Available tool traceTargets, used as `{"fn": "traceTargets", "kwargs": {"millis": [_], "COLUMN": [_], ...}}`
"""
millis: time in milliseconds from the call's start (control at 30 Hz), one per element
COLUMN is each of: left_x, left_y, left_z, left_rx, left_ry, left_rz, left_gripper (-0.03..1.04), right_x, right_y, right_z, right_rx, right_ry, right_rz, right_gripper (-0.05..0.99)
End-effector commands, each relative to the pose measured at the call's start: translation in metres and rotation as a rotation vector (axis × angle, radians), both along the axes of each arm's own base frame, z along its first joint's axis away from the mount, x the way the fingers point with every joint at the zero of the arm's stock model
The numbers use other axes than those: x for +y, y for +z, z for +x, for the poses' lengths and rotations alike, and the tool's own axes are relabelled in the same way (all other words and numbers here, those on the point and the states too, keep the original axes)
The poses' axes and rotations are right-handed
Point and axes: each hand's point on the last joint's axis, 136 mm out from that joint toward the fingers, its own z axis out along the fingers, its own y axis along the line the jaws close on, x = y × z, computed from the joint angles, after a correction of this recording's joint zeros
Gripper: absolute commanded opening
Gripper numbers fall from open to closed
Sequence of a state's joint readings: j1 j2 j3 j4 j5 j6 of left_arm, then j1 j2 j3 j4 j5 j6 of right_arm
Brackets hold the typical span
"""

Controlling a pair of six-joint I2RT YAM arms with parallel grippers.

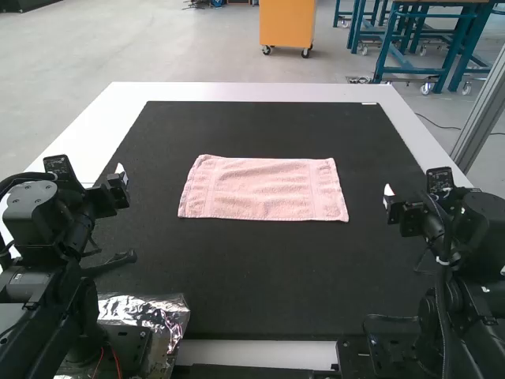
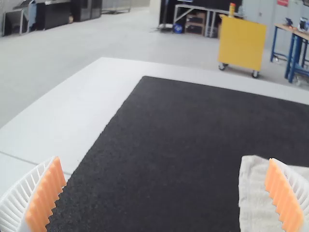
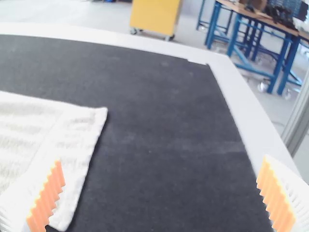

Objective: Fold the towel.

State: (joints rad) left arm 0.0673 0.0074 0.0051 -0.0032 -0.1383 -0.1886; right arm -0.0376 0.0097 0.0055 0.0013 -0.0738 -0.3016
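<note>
The pink towel (image 1: pixel 264 188) lies spread flat as a wide rectangle on the dark mat, mid-table. At the table's left side, my left gripper (image 1: pixel 121 175) is held clear of the towel; my right gripper (image 1: pixel 387 192) is at the right side, also apart from it. In the left wrist view, my left gripper (image 2: pixel 166 195) has its fingers wide apart, with part of the towel (image 2: pixel 253 193) beyond one of them. My right gripper (image 3: pixel 161 195) likewise stands open in the right wrist view, and an end of the towel (image 3: pixel 72 140) lies past one finger.
A black mat (image 1: pixel 268 292) covers most of the white table (image 1: pixel 252 92). Crumpled silver foil (image 1: pixel 150 312) sits by the left arm's base at the near edge. A metal post (image 1: pixel 481 114) rises beyond the table's right edge.
</note>
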Motion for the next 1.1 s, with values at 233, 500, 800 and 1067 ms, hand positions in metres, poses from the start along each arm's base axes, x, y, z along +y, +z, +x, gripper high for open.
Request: {"fn": "traceTargets", "kwargs": {"millis": [233, 500, 800, 1067], "left_x": [0.002, 0.002, 0.001, 0.000], "left_y": [0.001, 0.001, 0.000, 0.010], "left_z": [0.000, -0.001, 0.000, 0.000], "left_rx": [-0.010, -0.010, -0.008, -0.077], "left_ry": [0.008, 0.009, 0.005, 0.000], "left_rz": [-0.005, -0.004, -0.006, -0.150], "left_gripper": [0.97, 0.97, 0.97, 0.97], "right_x": [0.001, 0.001, 0.001, 0.004], "right_y": [-0.005, -0.005, -0.005, -0.003], "right_z": [0.000, 0.000, 0.000, -0.001], "right_rx": [0.012, 0.012, 0.012, 0.005], "right_ry": [0.010, 0.010, 0.010, 0.026], "right_rz": [-0.006, -0.006, -0.006, -0.019], "right_gripper": [0.92, 0.92, 0.92, 0.92]}}
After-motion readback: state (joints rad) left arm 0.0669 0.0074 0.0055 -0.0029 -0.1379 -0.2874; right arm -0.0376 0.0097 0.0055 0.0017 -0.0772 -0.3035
